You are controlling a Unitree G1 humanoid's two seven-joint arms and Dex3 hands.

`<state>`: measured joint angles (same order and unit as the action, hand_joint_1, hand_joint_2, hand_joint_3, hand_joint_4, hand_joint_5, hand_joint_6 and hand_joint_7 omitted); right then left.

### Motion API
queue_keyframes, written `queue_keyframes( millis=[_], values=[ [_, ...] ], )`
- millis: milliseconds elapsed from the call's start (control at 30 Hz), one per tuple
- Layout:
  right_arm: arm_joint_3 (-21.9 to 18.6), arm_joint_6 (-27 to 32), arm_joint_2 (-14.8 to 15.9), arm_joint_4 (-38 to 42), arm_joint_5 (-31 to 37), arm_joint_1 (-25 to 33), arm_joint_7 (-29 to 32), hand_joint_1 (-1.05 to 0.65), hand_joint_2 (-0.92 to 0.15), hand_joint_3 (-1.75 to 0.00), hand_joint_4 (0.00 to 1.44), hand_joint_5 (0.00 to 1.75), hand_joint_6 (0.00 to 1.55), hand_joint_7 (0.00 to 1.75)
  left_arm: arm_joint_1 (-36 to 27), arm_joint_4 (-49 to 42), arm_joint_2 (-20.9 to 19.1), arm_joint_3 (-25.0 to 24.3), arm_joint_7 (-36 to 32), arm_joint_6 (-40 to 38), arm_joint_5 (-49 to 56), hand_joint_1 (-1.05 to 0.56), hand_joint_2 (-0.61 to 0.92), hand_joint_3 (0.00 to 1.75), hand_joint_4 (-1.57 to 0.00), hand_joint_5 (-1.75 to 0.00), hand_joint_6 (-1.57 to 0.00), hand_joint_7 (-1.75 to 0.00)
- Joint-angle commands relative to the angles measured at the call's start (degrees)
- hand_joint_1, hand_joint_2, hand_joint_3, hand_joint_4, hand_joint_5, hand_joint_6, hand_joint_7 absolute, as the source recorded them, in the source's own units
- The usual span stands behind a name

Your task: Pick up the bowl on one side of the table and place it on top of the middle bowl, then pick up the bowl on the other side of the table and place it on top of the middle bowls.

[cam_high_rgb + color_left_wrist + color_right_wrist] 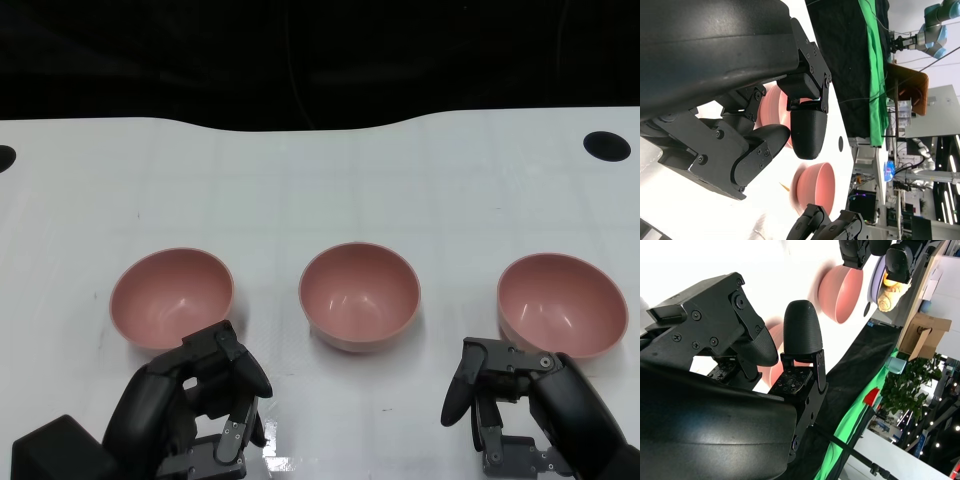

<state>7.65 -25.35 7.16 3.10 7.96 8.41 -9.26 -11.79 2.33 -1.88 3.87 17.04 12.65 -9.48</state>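
Three pink bowls sit upright in a row across the white table (320, 170), well apart from one another and nearer its front edge than its back edge. The left bowl (172, 297) lies toward the table's left edge, the middle bowl (360, 297) at the centre, and the right bowl (562, 305) toward the right edge. None is stacked yet, so neither part of the task is done.

The left hand (195, 410) hangs at the front edge just in front of the left bowl, its fingers loosely curled but apart and holding nothing; in the head view its fingertips come close to the bowl's near rim, though contact cannot be confirmed. The left wrist view shows the fingers bent with a gap between them and pink bowl showing beyond. The right hand (530, 405) sits likewise at the front edge just in front of the right bowl, fingers apart and empty.

Each hand is lined up with its own side bowl, which seems sensible: either bowl can be taken from its near rim and carried sideways to the middle one without the arms crossing. The even spacing also leaves room for fingers to close over a rim without nudging a neighbour. The likely next step is a reach forward to grasp one side bowl.
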Motion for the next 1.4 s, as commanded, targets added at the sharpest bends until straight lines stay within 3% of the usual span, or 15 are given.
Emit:
queue_keyframes(
  millis=[33,1067,1333,1400],
  values=[
    [-0.2,-0.8,0.5,0.3,-0.3,-0.6,0.2,-0.04,-0.21,-1.58,0.87,1.75,0.84,1.41,0.2,0.2,-1.0,-0.4,-0.2,-0.8,0.4,-0.10,0.50,1.25,-0.78,-1.75,-0.70,-1.52],
    [-0.7,-0.4,0.6,0.2,0.5,-0.7,1.1,-0.07,-0.22,-1.54,0.87,1.74,0.84,1.38,0.3,0.1,-1.0,-0.5,0.3,-0.7,0.0,-0.10,0.50,1.25,-0.77,-1.75,-0.69,-1.52],
    [-1.2,-1.5,0.3,0.6,0.6,-0.9,2.2,-0.07,-0.35,-1.34,0.79,1.55,0.79,1.22,0.1,0.4,-1.0,-0.5,0.2,-1.1,0.0,-0.10,0.51,1.24,-0.77,-1.75,-0.69,-1.52],
    [-1.5,-1.8,0.1,0.5,0.5,-1.0,2.7,-0.13,-0.41,-1.16,0.72,1.43,0.73,1.11,0.1,0.4,-1.0,-0.5,0.0,-0.9,0.3,-0.10,0.51,1.24,-0.77,-1.75,-0.69,-1.52]
  ],
)
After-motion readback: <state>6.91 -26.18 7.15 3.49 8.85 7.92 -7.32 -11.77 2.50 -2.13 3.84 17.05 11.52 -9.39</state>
